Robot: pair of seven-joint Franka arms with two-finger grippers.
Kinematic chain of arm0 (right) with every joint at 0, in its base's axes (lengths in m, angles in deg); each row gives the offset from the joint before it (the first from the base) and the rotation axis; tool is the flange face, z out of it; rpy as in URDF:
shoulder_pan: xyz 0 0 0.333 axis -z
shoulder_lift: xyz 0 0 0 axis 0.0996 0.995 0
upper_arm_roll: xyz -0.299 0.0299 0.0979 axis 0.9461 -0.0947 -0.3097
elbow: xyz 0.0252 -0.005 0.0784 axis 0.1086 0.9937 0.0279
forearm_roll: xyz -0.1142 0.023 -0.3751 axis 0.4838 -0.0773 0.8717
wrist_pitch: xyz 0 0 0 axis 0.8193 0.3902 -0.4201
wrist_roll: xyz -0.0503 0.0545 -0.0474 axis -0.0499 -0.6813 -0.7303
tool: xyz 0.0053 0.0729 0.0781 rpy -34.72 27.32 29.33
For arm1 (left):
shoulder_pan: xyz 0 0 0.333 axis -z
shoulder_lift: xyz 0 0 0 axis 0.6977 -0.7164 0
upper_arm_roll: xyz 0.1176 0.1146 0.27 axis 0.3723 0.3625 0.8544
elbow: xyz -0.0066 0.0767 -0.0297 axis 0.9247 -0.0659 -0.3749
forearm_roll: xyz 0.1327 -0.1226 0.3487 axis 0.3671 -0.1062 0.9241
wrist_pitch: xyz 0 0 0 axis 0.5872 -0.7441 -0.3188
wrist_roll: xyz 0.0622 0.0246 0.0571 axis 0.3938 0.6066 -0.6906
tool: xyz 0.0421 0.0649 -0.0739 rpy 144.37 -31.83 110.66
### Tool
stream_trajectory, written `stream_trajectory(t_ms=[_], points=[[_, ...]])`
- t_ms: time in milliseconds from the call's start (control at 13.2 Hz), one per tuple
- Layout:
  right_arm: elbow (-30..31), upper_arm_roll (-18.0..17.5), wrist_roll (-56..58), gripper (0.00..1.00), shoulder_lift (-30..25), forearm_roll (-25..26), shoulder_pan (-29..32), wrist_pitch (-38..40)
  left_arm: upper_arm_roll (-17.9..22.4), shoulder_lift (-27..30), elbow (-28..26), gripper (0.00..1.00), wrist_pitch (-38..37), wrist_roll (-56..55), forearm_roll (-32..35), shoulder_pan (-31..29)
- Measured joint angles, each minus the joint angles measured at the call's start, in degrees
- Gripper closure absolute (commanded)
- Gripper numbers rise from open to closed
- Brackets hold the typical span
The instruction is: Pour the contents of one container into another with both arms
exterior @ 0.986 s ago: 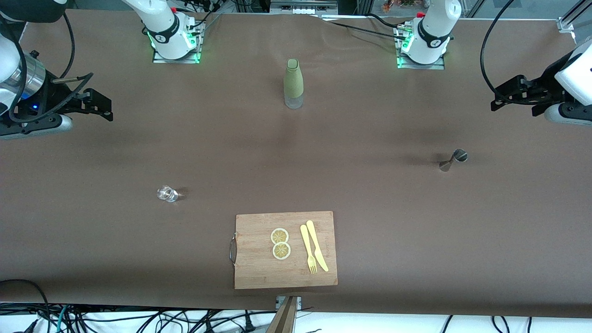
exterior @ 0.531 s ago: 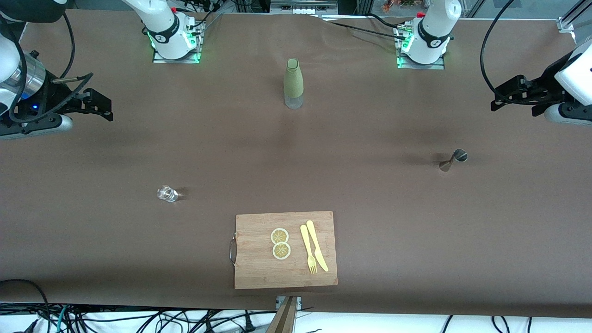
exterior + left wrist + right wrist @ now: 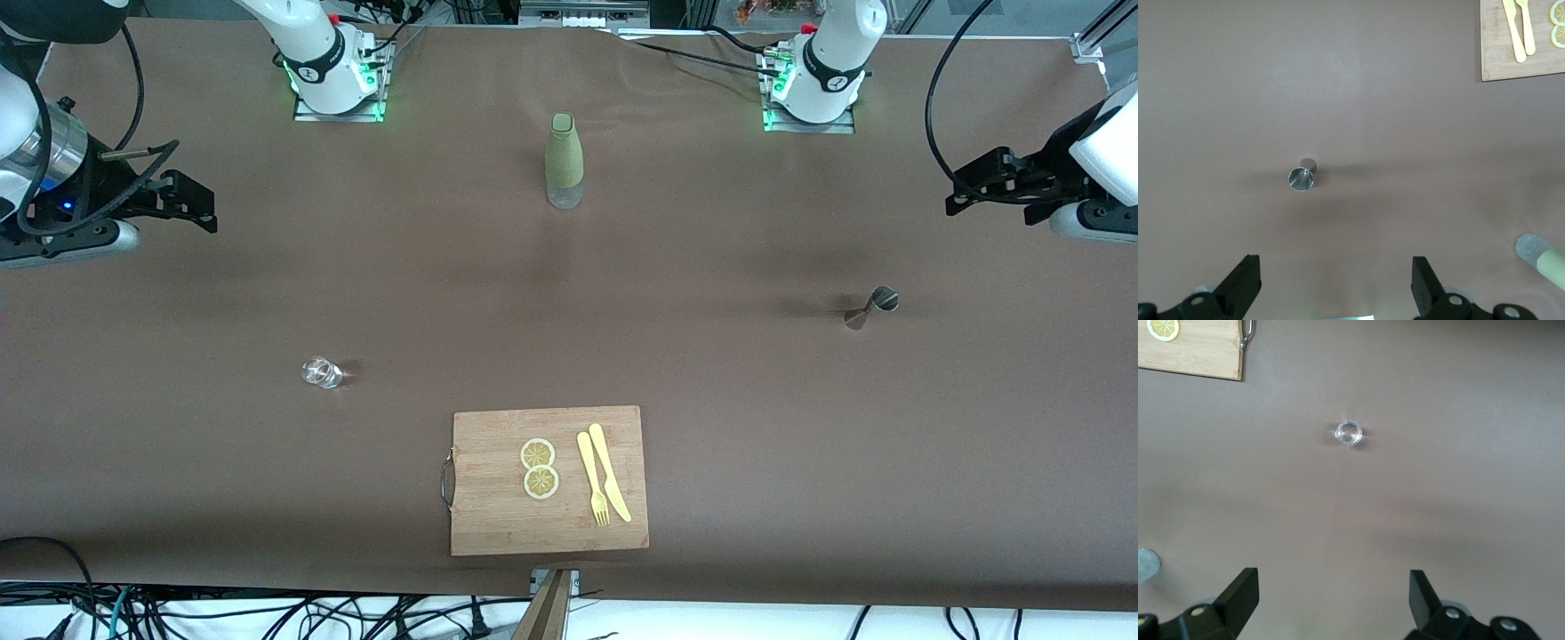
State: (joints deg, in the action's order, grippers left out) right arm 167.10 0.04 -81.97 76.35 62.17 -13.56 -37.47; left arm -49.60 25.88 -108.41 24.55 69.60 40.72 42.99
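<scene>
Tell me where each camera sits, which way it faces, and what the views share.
Front view: high across the table, facing both bases; left hand and right hand are open, waiting at their ends.
Left wrist view: looks down past open fingers at the metal jigger.
Right wrist view: looks down past open fingers at the small glass.
Shared: cutting board in all three.

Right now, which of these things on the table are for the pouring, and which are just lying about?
Probably for the pouring:
- green bottle
- small clear glass
- metal measuring cup
- left gripper and right gripper, both open and empty

Lying about:
- cutting board
- lemon slices
- yellow fork and knife
</scene>
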Motion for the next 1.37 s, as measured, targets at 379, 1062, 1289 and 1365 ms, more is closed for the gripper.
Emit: stream_trajectory(t_ms=[379, 1062, 1289, 1365], points=[[0.0, 0.0, 0.0, 0.00, 0.0, 0.0, 0.0, 0.0, 0.6, -0.9, 0.0, 0.00, -0.1, 8.3, 0.0, -2.0], [0.0, 0.0, 0.0, 0.00, 0.0, 0.0, 0.0, 0.0, 8.4, -6.8, -1.8, 0.00, -1.0, 53.2, -9.1, -8.5], [0.0, 0.0, 0.0, 0.00, 0.0, 0.0, 0.0, 0.0, 14.9, -8.3, -4.8, 0.00, -2.1, 67.3, -16.0, -9.1], [0.0, 0.0, 0.0, 0.00, 0.0, 0.0, 0.0, 0.0, 16.0, -8.8, -5.6, 0.00, -2.4, 70.6, -17.3, -9.2]])
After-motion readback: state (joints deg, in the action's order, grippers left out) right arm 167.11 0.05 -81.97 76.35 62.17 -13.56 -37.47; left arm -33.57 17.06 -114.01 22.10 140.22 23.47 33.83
